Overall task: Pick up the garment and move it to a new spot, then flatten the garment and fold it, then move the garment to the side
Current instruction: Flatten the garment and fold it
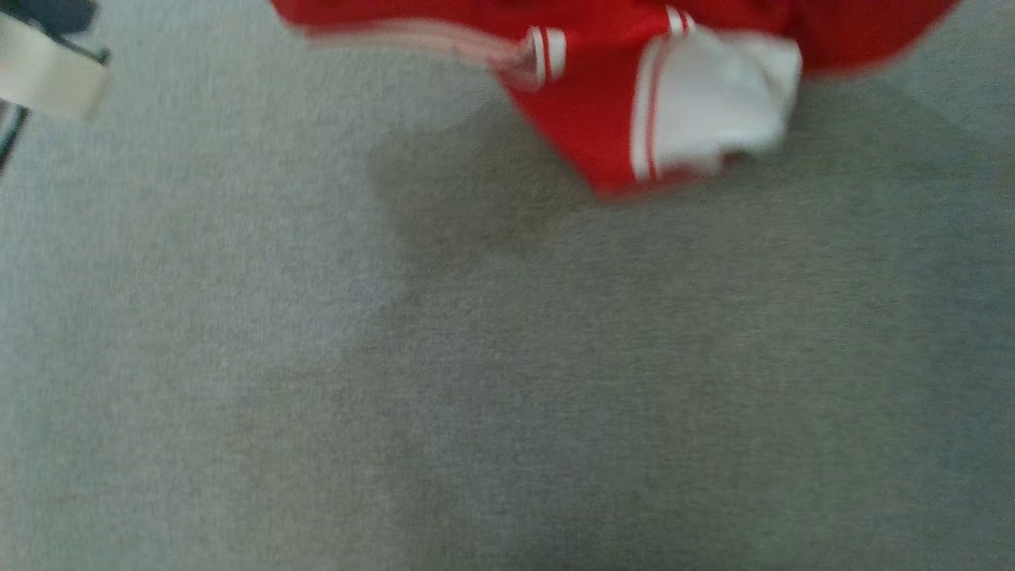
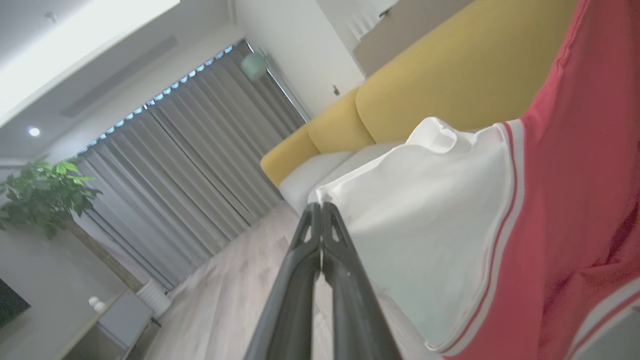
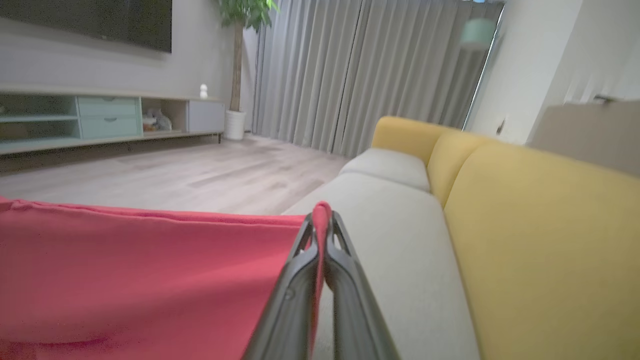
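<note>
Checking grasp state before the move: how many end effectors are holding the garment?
2. The left end effector is shut on the garment at its white panel's corner; the right end effector is shut on a red edge, with cloth showing between its jaws.

The garment hangs over the far part of the sofa seat. The left gripper pinches one edge of it and the right gripper another. The backrest rises behind the seat. Beyond the sofa's end lies the floor, with a cabinet along the wall and a potted plant beside the cabinet's end
</note>
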